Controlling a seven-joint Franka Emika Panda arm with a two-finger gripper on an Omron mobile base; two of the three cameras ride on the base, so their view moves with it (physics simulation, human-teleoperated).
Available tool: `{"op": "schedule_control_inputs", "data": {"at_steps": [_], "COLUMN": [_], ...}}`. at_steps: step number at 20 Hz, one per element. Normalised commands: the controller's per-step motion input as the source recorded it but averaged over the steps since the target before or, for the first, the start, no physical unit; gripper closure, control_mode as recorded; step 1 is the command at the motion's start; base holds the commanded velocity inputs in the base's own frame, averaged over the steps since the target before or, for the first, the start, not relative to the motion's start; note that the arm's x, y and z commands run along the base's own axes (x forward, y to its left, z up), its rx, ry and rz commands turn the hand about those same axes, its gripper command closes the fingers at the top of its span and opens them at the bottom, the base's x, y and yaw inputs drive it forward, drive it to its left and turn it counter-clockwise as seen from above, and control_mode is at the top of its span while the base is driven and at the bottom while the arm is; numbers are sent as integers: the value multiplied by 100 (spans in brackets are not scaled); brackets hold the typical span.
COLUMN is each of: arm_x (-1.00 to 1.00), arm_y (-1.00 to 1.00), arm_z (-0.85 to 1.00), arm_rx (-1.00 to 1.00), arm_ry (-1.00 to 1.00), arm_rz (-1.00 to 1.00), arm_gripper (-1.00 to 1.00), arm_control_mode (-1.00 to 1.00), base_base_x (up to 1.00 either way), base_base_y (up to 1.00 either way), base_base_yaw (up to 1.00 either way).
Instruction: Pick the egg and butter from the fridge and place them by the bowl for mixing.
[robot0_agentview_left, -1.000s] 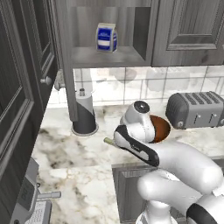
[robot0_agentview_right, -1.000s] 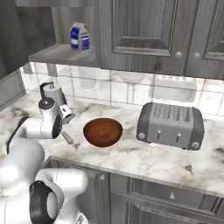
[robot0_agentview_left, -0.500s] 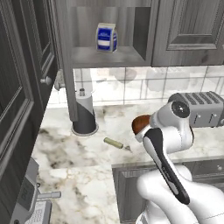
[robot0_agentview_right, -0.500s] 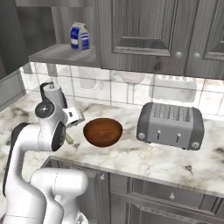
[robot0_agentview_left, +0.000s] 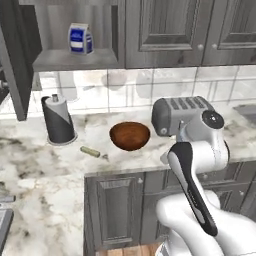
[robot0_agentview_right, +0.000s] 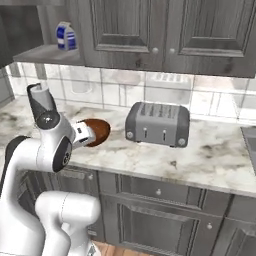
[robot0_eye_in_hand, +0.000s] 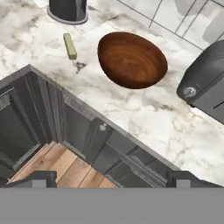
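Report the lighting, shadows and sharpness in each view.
Left base view: even, soft light, no visible shadow beneath the bowl. Right base view: slightly soft, the toaster without glare. Hand view: the butter sharp-edged, a small dark mark beside it.

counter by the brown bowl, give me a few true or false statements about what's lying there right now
1. The slim pale yellow-green butter stick lies flat on the marble counter. True.
2. The butter stick rests inside the round dark reddish-brown bowl. False: it lies on the counter beside the bowl, apart from it, between the bowl and the dark-based paper towel holder.
3. The grey toaster stands on the bowl's other side from the butter. True.
4. The bowl holds a reddish-brown egg. False: in the hand view its inside is bare.
5. The gripper is clamped on the butter. False: its jaws stand open and hold nothing, above the counter's edge.
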Motion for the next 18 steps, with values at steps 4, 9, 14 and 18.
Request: {"op": "schedule_control_inputs", "data": {"at_steps": [4, 9, 14, 18], "arm_x": [0, 0, 0, 0], "arm_y": [0, 0, 0, 0], "arm_z": [0, 0, 0, 0], "arm_rx": [0, 0, 0, 0], "arm_ry": [0, 0, 0, 0], "arm_rz": [0, 0, 0, 0], "arm_gripper": [-100, -100, -100, -100], "arm_control_mode": [100, 100, 100, 100], "base_base_x": [-2, 39, 55, 54], "base_base_y": [-100, -100, -100, -100], "base_base_yaw": [-28, -27, -24, -20]}}
